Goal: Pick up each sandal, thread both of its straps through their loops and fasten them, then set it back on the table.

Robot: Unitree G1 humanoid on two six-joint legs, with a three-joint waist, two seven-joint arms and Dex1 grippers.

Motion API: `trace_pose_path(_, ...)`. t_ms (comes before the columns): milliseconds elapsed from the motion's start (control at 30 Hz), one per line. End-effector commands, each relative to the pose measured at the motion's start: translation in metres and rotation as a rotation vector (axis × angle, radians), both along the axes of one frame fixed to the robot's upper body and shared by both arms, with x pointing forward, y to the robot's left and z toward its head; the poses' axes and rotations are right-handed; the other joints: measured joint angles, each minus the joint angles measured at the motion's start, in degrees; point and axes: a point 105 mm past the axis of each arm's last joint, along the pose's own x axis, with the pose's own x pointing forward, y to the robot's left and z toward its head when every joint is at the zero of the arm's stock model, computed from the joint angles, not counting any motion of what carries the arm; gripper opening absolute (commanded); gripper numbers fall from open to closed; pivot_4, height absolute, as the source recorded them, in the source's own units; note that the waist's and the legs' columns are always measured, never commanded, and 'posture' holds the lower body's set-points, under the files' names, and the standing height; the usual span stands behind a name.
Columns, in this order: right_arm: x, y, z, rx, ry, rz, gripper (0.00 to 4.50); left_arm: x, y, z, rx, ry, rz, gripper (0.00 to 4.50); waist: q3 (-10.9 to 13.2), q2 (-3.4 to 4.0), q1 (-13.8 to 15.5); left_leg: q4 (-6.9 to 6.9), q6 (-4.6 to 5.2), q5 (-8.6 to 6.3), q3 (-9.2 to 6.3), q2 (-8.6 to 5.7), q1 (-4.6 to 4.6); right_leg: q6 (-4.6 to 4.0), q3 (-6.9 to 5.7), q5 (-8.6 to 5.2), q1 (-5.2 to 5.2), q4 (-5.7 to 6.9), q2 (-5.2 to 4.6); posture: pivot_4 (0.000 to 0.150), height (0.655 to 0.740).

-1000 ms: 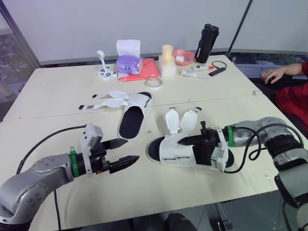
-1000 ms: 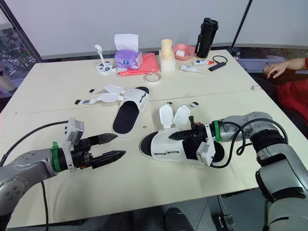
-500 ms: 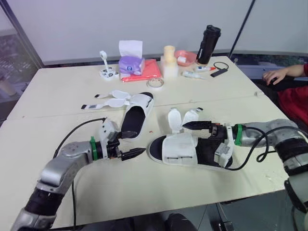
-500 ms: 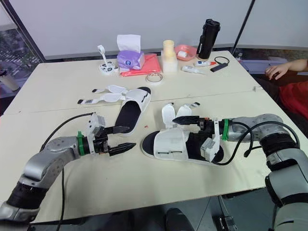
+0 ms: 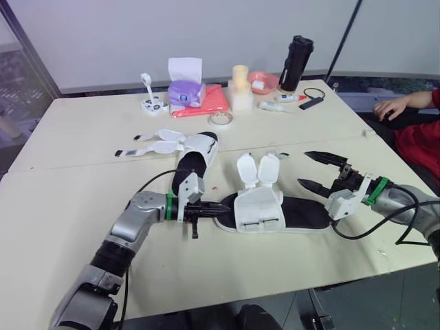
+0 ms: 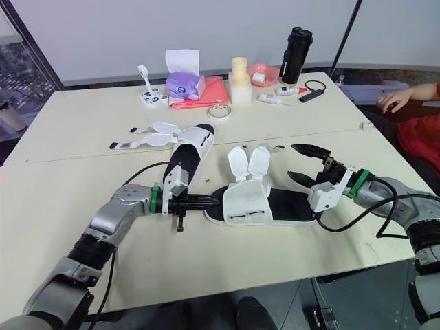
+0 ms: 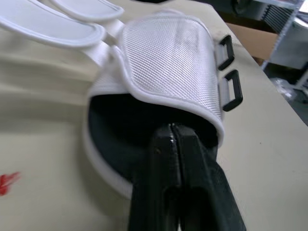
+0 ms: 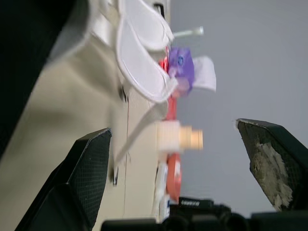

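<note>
The near sandal (image 5: pixel 258 212) lies on the table (image 5: pixel 82 130) between the two arms, toe towards the left arm. Its white mesh upper arches over a black insole. Its two straps (image 5: pixel 247 169) stand up unfastened on the far side, and two black loops (image 7: pixel 233 91) sit empty on the upper's side.

The left gripper (image 5: pixel 220 208) is low at the toe. Its fingers (image 7: pixel 192 159) are pressed together, with the tips at the insole just under the upper's edge. They pinch nothing.

The right gripper (image 5: pixel 309 170) hangs at the heel end, spread wide and holding nothing.

The far sandal (image 5: pixel 194 159) lies just beyond the left gripper, and its loose straps (image 5: pixel 157 146) lie flat on the table.

At the table's far edge are a purple tissue pack (image 5: pixel 184 91), whose label is too small to read, a tape roll (image 5: pixel 220 119) and a black bottle (image 5: pixel 295 55).

A person's hand (image 5: pixel 390 106) rests at the right edge.
</note>
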Motion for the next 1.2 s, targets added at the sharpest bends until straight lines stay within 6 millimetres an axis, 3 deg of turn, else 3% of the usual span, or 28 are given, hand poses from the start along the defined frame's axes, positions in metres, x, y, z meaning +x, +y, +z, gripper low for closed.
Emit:
trace_pose_path(33, 0.015, -0.004, 0.018, 0.140, 0.036, -0.084, 4.50, 0.000, -0.010, -0.004, 0.056, -0.063, -0.025, 0.10, 0.0, 0.00, 0.0, 0.00, 0.02, -0.01, 0.00, 0.00, 0.02, 0.01, 0.00, 0.00, 0.04, -0.01, 0.00, 0.150, 0.7400)
trace_pose_path(133, 0.033, 0.005, 0.008, 0.218, 0.192, -0.139, 4.50, -0.008, -0.014, -0.023, 0.176, -0.131, -0.069, 0.10, 0.0, 0.00, -0.2, 0.00, -0.01, 0.01, 0.00, 0.01, 0.18, 0.04, 0.00, 0.02, 0.28, -0.08, 0.01, 0.150, 0.7400)
trace_pose_path(300, 0.061, 0.018, -0.004, 0.338, 0.347, -0.219, 4.50, -0.016, -0.024, -0.025, 0.171, -0.136, -0.085, 0.10, 0.0, 0.01, 0.2, -0.10, 0.13, -0.07, -0.02, 0.04, 0.80, 0.05, -0.01, 0.02, 0.90, -0.23, -0.04, 0.150, 0.7400)
trace_pose_path(567, 0.098, 0.030, -0.007, 0.359, 0.319, -0.369, 4.50, -0.016, -0.028, -0.022, 0.143, -0.135, -0.059, 0.10, 0.0, 0.02, 1.0, -0.08, 0.13, -0.07, -0.04, 0.06, 0.77, 0.07, -0.05, 0.03, 0.85, -0.23, -0.12, 0.150, 0.7400)
trace_pose_path(667, 0.106, 0.030, -0.005, 0.400, 0.279, -0.419, 3.60, -0.015, -0.029, -0.021, 0.135, -0.141, -0.048, 0.02, 0.0, 0.02, 1.1, -0.09, 0.12, -0.07, -0.04, 0.06, 0.77, 0.07, -0.05, 0.03, 0.84, -0.23, -0.10, 0.150, 0.7400)
trace_pose_path(900, 0.108, 0.044, -0.003, 0.404, 0.261, -0.372, 0.05, -0.015, -0.026, -0.021, 0.117, -0.129, -0.018, 0.02, 0.0, 0.02, 1.4, -0.10, 0.12, -0.07, -0.03, 0.05, 0.73, 0.07, -0.05, 0.03, 0.79, -0.23, -0.11, 0.150, 0.7400)
trace_pose_path(1067, 0.103, 0.047, 0.017, 0.326, 0.109, -0.300, 0.05, -0.012, -0.024, -0.019, 0.107, -0.127, 0.013, 0.02, 0.0, 0.02, 1.4, -0.11, 0.13, -0.07, -0.03, 0.05, 0.73, 0.07, -0.05, 0.03, 0.78, -0.23, -0.10, 0.150, 0.7400)
trace_pose_path(1200, 0.074, 0.074, 0.056, 0.072, -0.335, -0.016, 0.05, -0.011, -0.023, -0.019, 0.097, -0.119, 0.028, 0.02, 0.0, 0.05, 1.5, -0.13, 0.13, -0.07, -0.13, 0.04, 0.65, 0.08, 0.05, 0.02, 0.59, -0.19, -0.15, 0.150, 0.7400)
